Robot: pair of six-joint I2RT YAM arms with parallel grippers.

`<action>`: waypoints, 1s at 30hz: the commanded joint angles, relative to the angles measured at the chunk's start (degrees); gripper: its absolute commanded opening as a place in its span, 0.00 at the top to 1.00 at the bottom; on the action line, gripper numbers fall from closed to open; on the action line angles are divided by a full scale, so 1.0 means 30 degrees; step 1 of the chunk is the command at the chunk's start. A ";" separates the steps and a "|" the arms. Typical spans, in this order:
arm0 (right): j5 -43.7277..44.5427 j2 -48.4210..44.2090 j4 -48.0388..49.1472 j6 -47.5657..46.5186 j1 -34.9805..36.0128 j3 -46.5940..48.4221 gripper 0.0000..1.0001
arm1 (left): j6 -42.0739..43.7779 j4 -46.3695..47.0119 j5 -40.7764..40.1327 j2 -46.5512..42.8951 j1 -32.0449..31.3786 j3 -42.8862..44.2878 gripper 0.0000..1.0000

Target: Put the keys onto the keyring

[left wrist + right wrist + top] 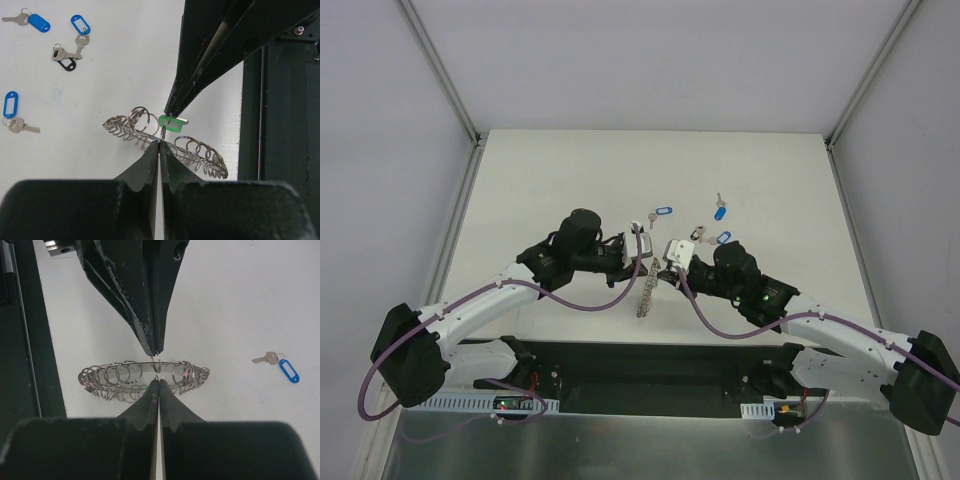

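Pinching a small loop on the rim of the keyring (120, 374) with the left claw (159, 145), both fingertips pressed flat together on the wire. Facing it tip to tip, the right claw (158, 382), equally closed, clamped at the little ring of the green-tagged key (172, 123), with the green tag hanging just under that tip and right beside the keyring's rim. No telling whether that key is already threaded on. Keyring itself up on edge between the two claws, chain-like from above, running from the claw tips back toward the near edge of the table (560, 170), about midway between the left and right edges. No telling, either, whether its low end touches the tabletop. Fringe of small loops fanned out all round the rim. Farther out, loose keys lying flat on the table, none touching the keyring: a blue-tagged key (658, 214) just beyond the claws toward the far edge, a second blue-tagged key (721, 211) over toward the right edge, a third blue-tagged key (724, 238) a little nearer than that, and close beside the third a key with a dark oval tag (65, 61).
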 commanded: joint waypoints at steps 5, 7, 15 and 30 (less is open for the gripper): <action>0.0021 -0.0087 0.1083 -0.0112 0.0016 -0.0201 0.99 | -0.0105 0.1203 0.0389 -0.0041 -0.0145 -0.0100 1.00; -0.0038 -0.0116 0.1112 -0.0083 -0.0014 -0.0172 0.99 | -0.0104 0.1203 0.0389 -0.0099 -0.0145 -0.0129 1.00; 0.0020 -0.0116 0.1727 0.0151 0.0016 -0.0376 0.99 | -0.0104 0.1203 0.0359 -0.0041 -0.0174 -0.0100 1.00; 0.0606 -0.0233 0.2225 0.0269 -0.0042 -0.0699 0.99 | -0.0046 0.1203 0.0359 0.0282 -0.0145 -0.0129 1.00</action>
